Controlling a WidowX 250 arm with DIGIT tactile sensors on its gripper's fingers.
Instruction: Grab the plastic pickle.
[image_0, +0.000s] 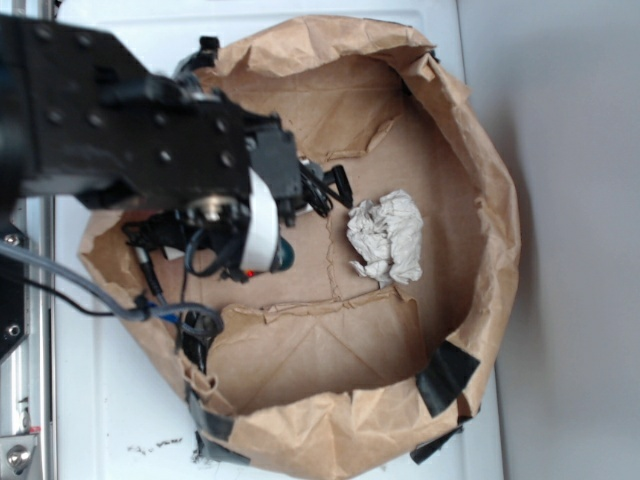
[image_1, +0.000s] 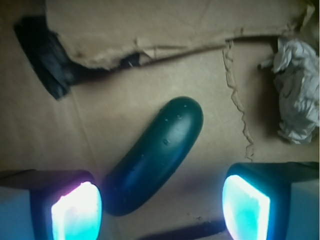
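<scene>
Pickle (image_1: 156, 157) lies slanted between the spread end effector (image_1: 160, 207) fingers

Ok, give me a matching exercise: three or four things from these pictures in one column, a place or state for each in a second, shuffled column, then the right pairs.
Things:
1. glossy dark green plastic pickle
2. crumpled off-white paper wad
3. black gripper
4. strip of black tape

Places or states, wrist view:
A. open, fingers apart
B. far right, on the brown paper floor
C. upper left, on the torn paper edge
D. lying slantwise between the fingers

Pairs: 1-D, 2-B, 3-A, 4-C
</scene>
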